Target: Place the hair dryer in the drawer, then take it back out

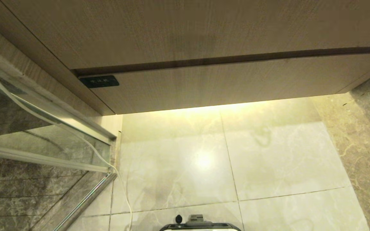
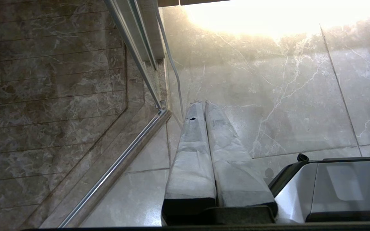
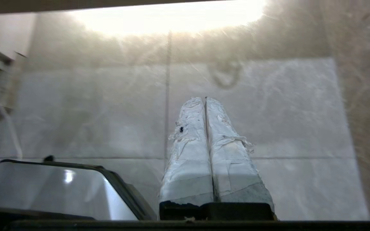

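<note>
A warm yellow light comes from under the cabinet (image 1: 204, 93) and falls on the far part of the floor (image 1: 268, 160). In the head view the tiles show a round glare spot in the middle. The wood fronts above are dim. Both wrist views are overexposed at the far side, with haze, and the right wrist view is blurred.

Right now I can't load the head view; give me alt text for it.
The drawer is shut under a taller wood panel, small dark label at its left end. Below lies the glossy tile floor; no hair dryer or gripper shows.
</note>
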Tool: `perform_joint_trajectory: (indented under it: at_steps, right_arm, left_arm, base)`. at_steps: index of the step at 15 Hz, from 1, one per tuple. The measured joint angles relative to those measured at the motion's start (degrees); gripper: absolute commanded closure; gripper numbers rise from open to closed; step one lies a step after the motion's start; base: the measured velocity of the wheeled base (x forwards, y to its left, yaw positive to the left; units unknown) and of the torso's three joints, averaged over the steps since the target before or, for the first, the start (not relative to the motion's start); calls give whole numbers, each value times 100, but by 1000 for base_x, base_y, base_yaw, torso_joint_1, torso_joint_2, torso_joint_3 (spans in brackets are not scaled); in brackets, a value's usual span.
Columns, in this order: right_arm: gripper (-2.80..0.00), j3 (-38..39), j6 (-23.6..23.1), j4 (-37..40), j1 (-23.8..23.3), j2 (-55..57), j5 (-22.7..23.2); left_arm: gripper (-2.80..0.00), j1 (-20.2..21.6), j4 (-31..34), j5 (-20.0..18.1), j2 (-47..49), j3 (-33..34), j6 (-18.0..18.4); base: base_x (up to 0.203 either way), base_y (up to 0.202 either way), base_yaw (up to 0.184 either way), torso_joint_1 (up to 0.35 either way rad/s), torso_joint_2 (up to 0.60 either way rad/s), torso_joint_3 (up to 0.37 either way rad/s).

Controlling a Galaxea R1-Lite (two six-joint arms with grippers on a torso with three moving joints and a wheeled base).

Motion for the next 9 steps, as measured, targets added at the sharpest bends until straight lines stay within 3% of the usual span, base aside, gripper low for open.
perform_joint_trajectory:
  at_steps: [3,9]
  right_arm:
    - [0,20,-359,59,121,-270,145]
    - [0,31,-225,183,83,-372,132]
  left_arm:
    - [0,-2,-2,0,0,0,0]
    - [0,-2,-2,0,0,2,2]
  base:
    - [0,0,0,0,0,0]
    - [0,0,0,0,0,0]
